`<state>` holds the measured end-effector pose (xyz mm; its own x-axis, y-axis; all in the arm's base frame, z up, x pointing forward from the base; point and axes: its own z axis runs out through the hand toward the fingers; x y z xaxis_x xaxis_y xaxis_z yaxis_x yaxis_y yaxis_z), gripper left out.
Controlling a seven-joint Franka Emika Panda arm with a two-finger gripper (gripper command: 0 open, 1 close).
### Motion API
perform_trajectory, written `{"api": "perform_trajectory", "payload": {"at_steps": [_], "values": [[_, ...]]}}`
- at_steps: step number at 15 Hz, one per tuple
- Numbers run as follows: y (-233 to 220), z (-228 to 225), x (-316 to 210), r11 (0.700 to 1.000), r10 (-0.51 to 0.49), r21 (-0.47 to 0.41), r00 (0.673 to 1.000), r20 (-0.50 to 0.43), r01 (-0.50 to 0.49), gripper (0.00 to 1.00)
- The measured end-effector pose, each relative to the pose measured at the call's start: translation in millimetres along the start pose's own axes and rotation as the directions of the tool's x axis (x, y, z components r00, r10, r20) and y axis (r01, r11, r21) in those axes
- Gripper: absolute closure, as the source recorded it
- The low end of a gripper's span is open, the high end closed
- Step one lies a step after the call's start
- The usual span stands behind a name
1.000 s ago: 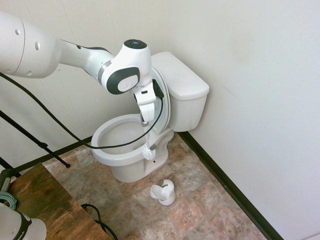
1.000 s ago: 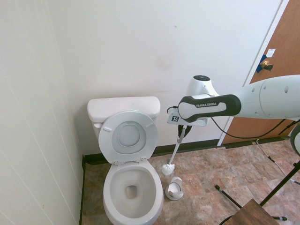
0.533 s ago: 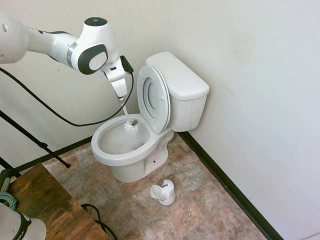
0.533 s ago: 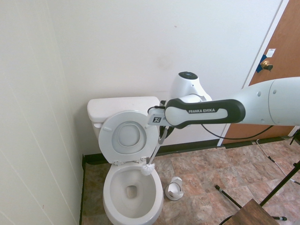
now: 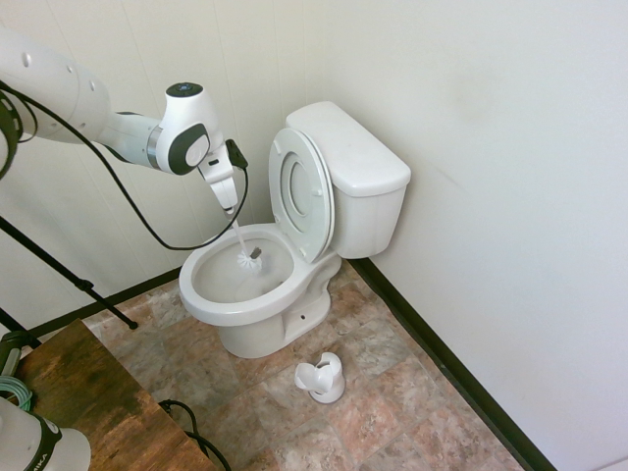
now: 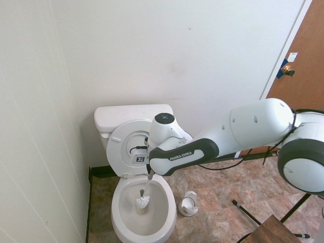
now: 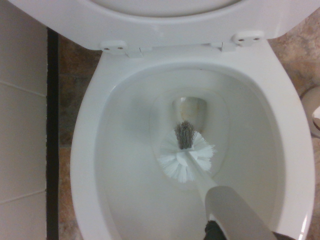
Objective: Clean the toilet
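Observation:
The white toilet [image 5: 355,169] stands in the corner with lid and seat raised against the tank. Its bowl rim [image 5: 209,306] is open below my gripper [image 5: 231,206], which hangs above the bowl's wall-side edge, shut on the handle of a white toilet brush. The brush slants down, its bristle head [image 5: 250,261] low inside the bowl near the drain. In the second exterior view the gripper [image 6: 150,173] sits above the toilet [image 6: 120,215] with the brush head [image 6: 142,202] inside. The wrist view shows the brush head [image 7: 186,158] just before the drain hole, within the toilet rim [image 7: 84,150].
The empty white brush holder [image 5: 322,378] stands on the tiled floor beside the bowl, also seen as the holder [image 6: 189,204]. A wooden table corner [image 5: 93,392] is at the lower left. Walls close in behind and beside the toilet. A brown door [image 6: 301,76] is at right.
The arm has swung from beside the toilet to over the bowl and lowered. The brush head went from the floor side, over the rim, down into the bowl.

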<state>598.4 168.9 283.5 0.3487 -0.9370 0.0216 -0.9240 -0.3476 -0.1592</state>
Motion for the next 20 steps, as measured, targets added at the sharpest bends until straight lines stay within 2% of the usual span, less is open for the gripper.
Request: {"api": "perform_trajectory", "payload": {"at_steps": [6,11,20], "values": [[-42,65,-8,0.999,0.034,-0.021,0.998,-0.045,-0.035,1.0],[-69,101,3,0.997,0.068,-0.026,0.993,-0.098,-0.071,1.0],[-81,111,-56,0.999,0.006,-0.043,0.994,-0.112,-0.011,1.0]]}}
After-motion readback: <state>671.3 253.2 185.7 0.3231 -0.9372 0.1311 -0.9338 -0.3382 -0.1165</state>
